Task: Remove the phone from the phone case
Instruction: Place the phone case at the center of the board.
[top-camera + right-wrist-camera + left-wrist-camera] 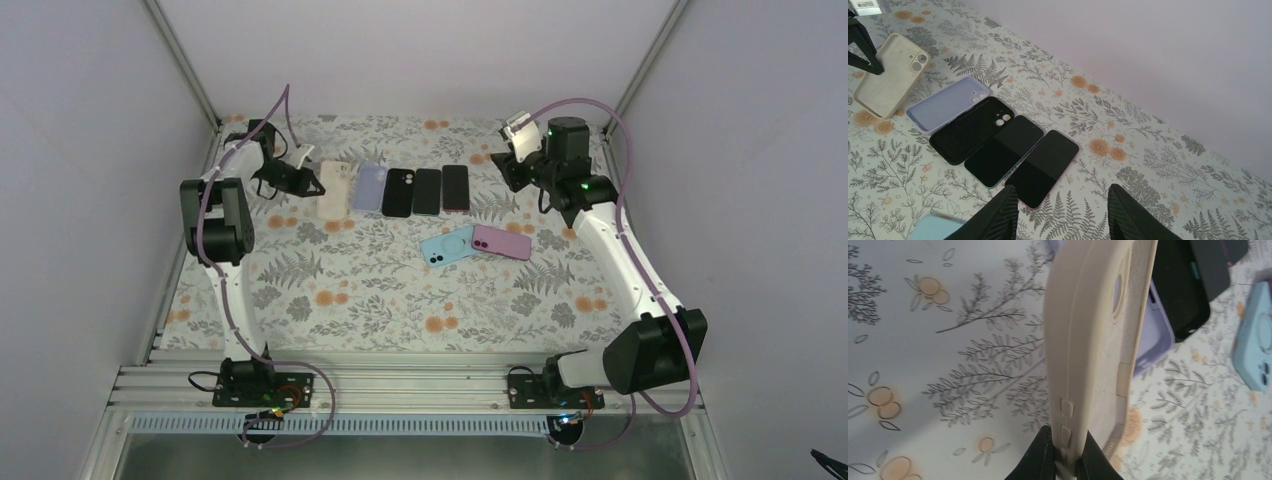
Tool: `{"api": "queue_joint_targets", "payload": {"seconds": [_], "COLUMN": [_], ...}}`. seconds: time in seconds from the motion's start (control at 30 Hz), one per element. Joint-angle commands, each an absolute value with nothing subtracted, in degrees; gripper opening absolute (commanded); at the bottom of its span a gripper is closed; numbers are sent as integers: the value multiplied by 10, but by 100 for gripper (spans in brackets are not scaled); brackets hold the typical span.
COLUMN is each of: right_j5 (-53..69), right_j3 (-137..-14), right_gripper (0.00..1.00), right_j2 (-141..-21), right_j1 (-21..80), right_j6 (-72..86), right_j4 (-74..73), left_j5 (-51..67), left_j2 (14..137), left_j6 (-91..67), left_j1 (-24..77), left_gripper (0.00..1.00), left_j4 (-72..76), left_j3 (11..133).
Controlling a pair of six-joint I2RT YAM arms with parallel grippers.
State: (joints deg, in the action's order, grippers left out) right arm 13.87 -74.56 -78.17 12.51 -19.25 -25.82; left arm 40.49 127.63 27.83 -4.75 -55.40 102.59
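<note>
Floral table (pixel 400 300) w/ phones (pixel 455 187), cases (pixel 370 187), maybe seven.

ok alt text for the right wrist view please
The open right gripper hovers over a floral tablecloth, beside a diagonal row: pink-edged phone, blue-edged phone, black case, lavender case, then a beige case held by the left gripper.

— What are you missing on the left wrist view?
— The beige case (pixel 1088 340) runs off the top edge, and its lower end is buried between the fingers of the left gripper (pixel 1066 436). It hides most of the lilac case (pixel 1155 340) behind it. The blue case (pixel 1255 335) is cut by the right edge.
— And the right wrist?
— I get only a blurred corner of that blue one at the bottom edge, and the fingers of the right gripper (pixel 1063 190) are cut off there too.
</note>
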Motion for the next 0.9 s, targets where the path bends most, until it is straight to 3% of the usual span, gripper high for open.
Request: {"api": "queue_joint_targets", "payload": {"seconds": [0.0, 0.87], "right_j5": [146, 136], "right_j3": [-737, -722], "right_gripper": [42, 44], "right_j2": [-768, -765], "right_j1": [118, 116], "right_j6": [-189, -190], "right_j4": [-261, -256], "left_j5": [364, 245], "left_j2": [1309, 1415], "left_j6": [258, 102], "left_j1": [-51, -20], "left_gripper": [2, 2], "left_j4": [-524, -465], "left_j3": [1062, 1148]}}
